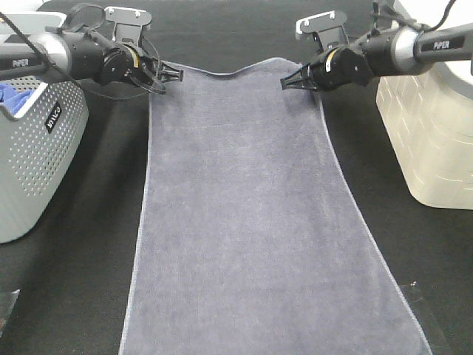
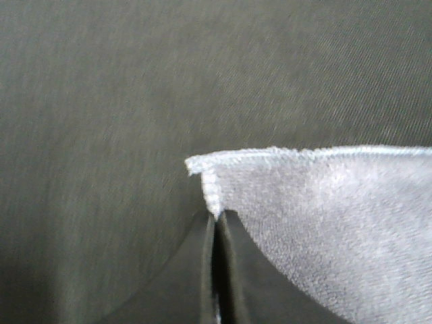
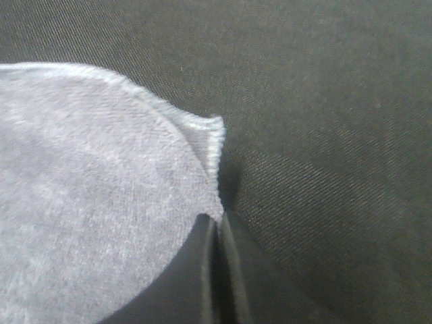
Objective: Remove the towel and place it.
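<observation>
The greyish-lavender towel [image 1: 244,214] lies stretched lengthwise over the dark table, running from the far side to the near edge of the view. My left gripper [image 1: 176,75] is shut on the towel's far left corner [image 2: 209,182]. My right gripper [image 1: 286,82] is shut on the far right corner [image 3: 206,145]. Both corners are held slightly raised, and the far hem sags between them. In each wrist view the jaws are closed together with the towel's edge pinched between them.
A grey perforated basket [image 1: 33,159] stands at the left with a small bright blue cloth [image 1: 13,96] inside. A cream translucent container [image 1: 429,137] stands at the right. The table has a dark cloth cover [image 1: 96,244].
</observation>
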Action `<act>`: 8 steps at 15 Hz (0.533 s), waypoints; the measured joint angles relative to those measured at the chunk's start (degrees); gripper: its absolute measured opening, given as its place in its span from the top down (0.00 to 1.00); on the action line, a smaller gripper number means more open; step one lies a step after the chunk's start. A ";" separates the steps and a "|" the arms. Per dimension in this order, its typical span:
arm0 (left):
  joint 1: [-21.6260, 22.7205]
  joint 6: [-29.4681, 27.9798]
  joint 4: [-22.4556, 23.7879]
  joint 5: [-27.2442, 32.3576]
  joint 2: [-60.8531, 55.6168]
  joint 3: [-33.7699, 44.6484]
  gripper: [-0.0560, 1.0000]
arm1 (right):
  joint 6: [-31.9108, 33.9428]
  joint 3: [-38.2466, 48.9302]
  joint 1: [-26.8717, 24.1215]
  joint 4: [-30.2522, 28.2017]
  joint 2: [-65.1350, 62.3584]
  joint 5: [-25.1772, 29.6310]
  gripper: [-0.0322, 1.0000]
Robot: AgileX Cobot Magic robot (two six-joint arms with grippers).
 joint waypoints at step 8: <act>0.00 1.32 1.95 -10.83 5.84 -2.81 0.95 | -0.52 -0.57 -3.04 -0.11 5.84 -9.17 0.95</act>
